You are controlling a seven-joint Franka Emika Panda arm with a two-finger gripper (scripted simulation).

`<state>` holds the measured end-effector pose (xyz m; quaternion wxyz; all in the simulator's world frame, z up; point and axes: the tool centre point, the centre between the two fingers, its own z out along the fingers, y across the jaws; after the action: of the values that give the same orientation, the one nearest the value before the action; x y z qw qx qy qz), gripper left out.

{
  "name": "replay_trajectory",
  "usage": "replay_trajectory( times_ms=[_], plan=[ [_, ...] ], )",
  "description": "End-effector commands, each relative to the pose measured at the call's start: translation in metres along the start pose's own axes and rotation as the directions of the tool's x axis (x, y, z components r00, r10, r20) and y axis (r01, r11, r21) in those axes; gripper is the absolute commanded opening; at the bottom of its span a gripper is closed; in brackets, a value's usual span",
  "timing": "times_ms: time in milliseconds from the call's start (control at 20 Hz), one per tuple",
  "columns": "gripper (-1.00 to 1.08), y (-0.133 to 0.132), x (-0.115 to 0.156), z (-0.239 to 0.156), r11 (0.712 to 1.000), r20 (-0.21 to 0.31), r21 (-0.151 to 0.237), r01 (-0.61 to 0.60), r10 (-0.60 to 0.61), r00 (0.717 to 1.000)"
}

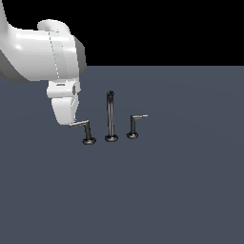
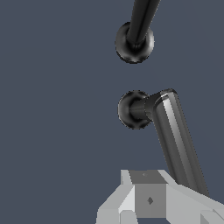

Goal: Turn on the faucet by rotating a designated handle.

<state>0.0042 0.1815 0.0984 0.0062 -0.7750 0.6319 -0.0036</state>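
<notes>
The fingers are sitting at the lever tip of the handle, lower centre; their spread I cannot tell; the lever is pointing left, so turning is looking barely begun.

Even, flat simulator lighting; no cast shadows on the grey floor. Background black above. Soft highlights on the white arm and lever. Edges jagged, low resolution; no blur.

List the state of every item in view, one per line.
Tall thin dark metal spout: upright on its round base.
Dark metal handle beside the arm: upright, lever pointing to the exterior view's left, gripper at its tip.
Twin dark handle: upright, lever pointing right.
White gripper: opening cannot be told.
</notes>
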Motion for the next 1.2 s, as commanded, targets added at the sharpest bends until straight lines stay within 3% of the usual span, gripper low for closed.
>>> replay_trajectory(
  times_ms=[0, 600, 700, 1150],
  plan=[
    [-1.0, 0.01, 0.002, 0.0, 1.0, -0.002, -0.006, 0.0, 0.0, 1.0],
    [-1.0, 0.049, 0.007, 0.0, 1.0, -0.002, -0.014, 0.007, -0.007, 1.0],
    [-1.0, 0.042, 0.003, 0.0, 1.0, 0.002, -0.005, 0.01, -0.01, 1.0],
    [-1.0, 0.063, 0.037, -0.001, 1.0, -0.001, -0.012, 0.008, -0.008, 1.0]
  ],
)
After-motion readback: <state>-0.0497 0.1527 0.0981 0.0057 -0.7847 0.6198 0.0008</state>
